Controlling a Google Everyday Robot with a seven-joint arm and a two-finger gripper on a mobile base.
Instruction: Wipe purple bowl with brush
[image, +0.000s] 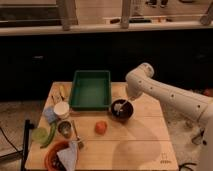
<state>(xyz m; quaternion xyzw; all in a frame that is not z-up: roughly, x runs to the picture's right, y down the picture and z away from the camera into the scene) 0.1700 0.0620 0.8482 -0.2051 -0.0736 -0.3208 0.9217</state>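
Observation:
The purple bowl (121, 110) sits on the wooden table (135, 145), just right of the green tray. The white arm comes in from the right and bends down over it. The gripper (131, 98) hangs right above the bowl's far right rim. The brush (123, 107) is a pale thin stick that slants from the gripper down into the bowl, with its light head inside.
A green tray (90, 90) stands at the table's back middle. A small orange-red ball (101, 127) lies in front of the bowl. At the left are a white cup (61, 109), a metal cup (65, 128), green items (46, 135) and a red-orange dish (57, 155) with a cloth.

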